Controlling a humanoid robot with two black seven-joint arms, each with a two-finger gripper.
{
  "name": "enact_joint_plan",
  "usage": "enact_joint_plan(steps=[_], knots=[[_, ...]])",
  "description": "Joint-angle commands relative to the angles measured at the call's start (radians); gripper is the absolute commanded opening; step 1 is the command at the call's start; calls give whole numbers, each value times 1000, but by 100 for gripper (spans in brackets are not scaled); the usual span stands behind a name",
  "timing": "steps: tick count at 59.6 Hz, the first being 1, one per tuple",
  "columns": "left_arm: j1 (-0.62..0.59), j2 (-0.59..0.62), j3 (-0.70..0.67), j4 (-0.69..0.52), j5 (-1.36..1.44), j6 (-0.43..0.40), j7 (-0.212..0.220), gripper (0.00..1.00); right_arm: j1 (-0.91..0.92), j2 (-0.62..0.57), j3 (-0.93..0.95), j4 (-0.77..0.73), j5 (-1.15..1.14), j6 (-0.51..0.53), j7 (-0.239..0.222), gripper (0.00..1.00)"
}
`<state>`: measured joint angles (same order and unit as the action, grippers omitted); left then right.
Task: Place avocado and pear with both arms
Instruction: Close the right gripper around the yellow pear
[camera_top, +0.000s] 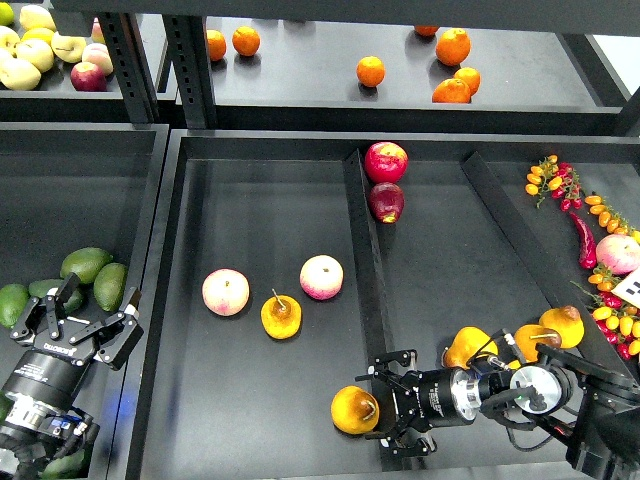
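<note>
The pear, plump and yellow-orange with a dark dimple, lies at the front of the middle tray, close to the divider. My right gripper is open and points left, with its fingertips just right of the pear and the pear at the mouth of the jaws. Several green avocados lie in the left bin, among them a dark green avocado partly hidden behind my left gripper. The left gripper is open and empty, hovering over the avocados.
An orange pear with a long stem and two pink-white fruits lie mid-tray. Two red apples sit right of the divider. Yellow pears lie behind my right wrist. Chillies and small tomatoes are at the right.
</note>
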<state>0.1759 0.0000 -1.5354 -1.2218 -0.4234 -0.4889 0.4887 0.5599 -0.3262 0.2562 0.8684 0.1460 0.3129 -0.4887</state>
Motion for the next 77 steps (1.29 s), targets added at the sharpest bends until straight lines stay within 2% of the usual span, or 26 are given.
enact_joint_plan(steps=[1,13,25,36,57,64,77], knots=[[-1,0,0,1,0,0,0,99,0,9,1,-11,-3,0,0,83],[-1,0,0,1,0,0,0,99,-2,21,1,-26,-8,0,0,80],[-1,0,0,1,0,0,0,99,-2,27,5,-43,-10,-1,0,74],[-1,0,0,1,0,0,0,99,-2,30,14,-58,-10,0,0,60],[0,0,-2,2,0,0,0,99,-6,36,14,-60,-6,2,0,46],[1,0,-2,2,0,0,0,99,-12,41,18,-60,-5,9,0,35],[1,0,-2,2,0,0,0,99,-18,44,20,-60,-2,15,0,24]])
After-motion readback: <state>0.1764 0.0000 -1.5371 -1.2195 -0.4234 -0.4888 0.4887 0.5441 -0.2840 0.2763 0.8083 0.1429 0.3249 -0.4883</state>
